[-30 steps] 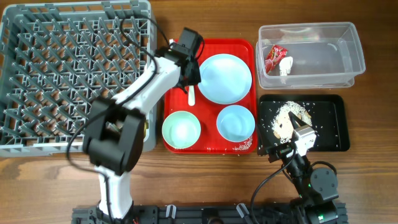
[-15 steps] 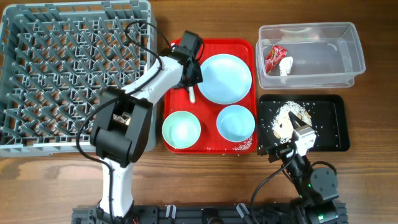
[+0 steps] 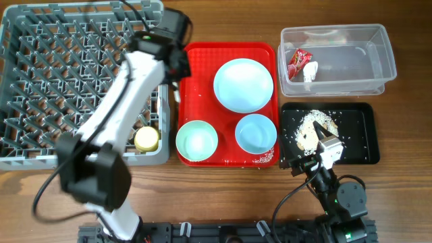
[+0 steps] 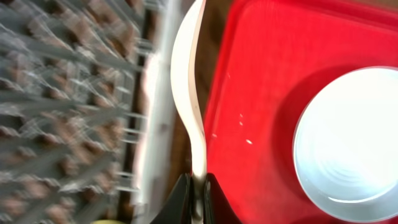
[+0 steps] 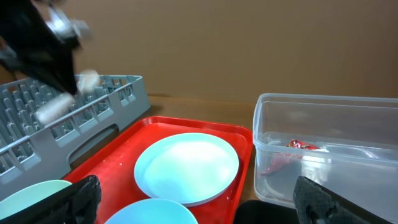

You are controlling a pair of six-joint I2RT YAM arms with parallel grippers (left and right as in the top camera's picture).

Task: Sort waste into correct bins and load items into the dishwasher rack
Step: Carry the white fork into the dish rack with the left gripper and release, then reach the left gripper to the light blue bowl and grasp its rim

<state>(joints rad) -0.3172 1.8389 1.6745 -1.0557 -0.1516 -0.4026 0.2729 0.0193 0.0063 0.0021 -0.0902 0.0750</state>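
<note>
Left wrist view: the left gripper (image 4: pixel 198 198) pinches a white plastic utensil (image 4: pixel 188 93) by its handle, above the dishwasher rack (image 3: pixel 40 81) edge, beside the red tray (image 3: pixel 196 74). The right gripper (image 3: pixel 327 143) hangs spread and empty. The waste looks binned and the yellow cup (image 3: pixel 147 138) racked. The plate (image 3: pixel 243 84), pale blue bowl (image 3: pixel 256 131) and mint-green bowl (image 3: pixel 196 140) remain unloaded.

- My left arm (image 3: pixel 127 88) lies across the rack's (image 3: pixel 40 67) right columns, blocking them from above.
- The white utensil (image 4: pixel 189 93) in my left jaws hangs over the seam between rack and red tray (image 3: pixel 194 74).
- I see bare tray floor left of the plate (image 3: pixel 244 85).
- Open tabletop (image 3: pixel 229 20) behind the tray.
</note>
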